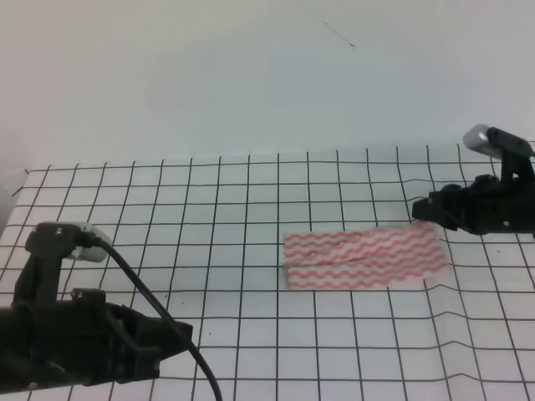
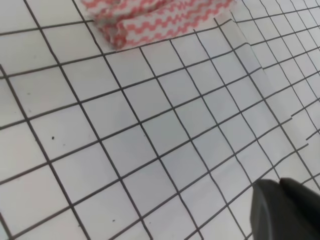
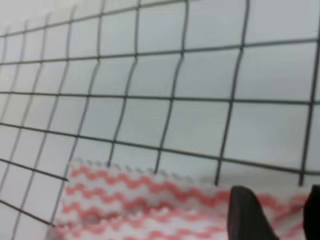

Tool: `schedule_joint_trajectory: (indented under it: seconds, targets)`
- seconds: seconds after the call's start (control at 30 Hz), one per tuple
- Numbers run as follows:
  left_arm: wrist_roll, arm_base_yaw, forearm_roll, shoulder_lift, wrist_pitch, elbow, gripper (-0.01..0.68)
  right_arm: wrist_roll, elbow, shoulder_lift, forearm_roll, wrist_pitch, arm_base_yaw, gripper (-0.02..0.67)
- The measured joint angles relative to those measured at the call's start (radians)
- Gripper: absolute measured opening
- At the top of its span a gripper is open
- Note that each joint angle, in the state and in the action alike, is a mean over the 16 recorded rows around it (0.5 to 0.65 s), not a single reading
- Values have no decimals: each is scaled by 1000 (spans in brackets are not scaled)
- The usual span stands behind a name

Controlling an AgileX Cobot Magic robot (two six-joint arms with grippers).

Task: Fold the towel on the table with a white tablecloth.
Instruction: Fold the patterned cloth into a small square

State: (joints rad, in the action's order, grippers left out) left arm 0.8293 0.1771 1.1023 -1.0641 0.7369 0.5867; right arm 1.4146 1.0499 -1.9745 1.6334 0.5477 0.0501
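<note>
The towel (image 1: 364, 257), striped in wavy red-pink and white, lies flat at centre right of the table, folded once along its length. It lies on the grid-printed tablecloth (image 1: 209, 217). My right gripper (image 1: 420, 209) is low at the towel's far right corner. In the right wrist view it (image 3: 277, 215) is open, with the towel (image 3: 145, 200) showing between the two dark fingers. My left gripper (image 1: 184, 336) hovers at the front left, well away from the towel. The left wrist view shows it (image 2: 282, 200) shut and empty, with the towel (image 2: 160, 17) at the top edge.
The tablecloth (image 2: 150, 125) is rumpled into a ridge on the right, just in front of the towel's right end (image 1: 443, 301). A pale wall rises behind the table's far edge. The left arm's black cable (image 1: 159, 309) loops over the front left.
</note>
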Motion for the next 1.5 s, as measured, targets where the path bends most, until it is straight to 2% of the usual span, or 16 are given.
schedule_joint_trajectory:
  seconds: [0.2,0.33,0.6,0.83,1.0,1.2,1.5]
  targets:
    - [-4,0,-7,0,-6,0,-2,79,22,1,14,67,2,281]
    - [-6,0,-4,1,-16,0,-2,113,42,2,-62,123,19,281]
    - [-2,0,11,1,-38,0,-2,45,164,1,-452,163,130,281]
    - [1,0,19,0,-43,0,-2,-159,349,-24,-916,126,270,281]
    - [0,0,17,0,-43,0,-2,-266,476,-70,-1161,139,343,281]
    - [-4,0,15,0,-41,0,-2,-325,590,-139,-1331,179,398,281]
    - [-10,0,12,0,-35,0,-2,-302,670,-215,-1403,228,443,281]
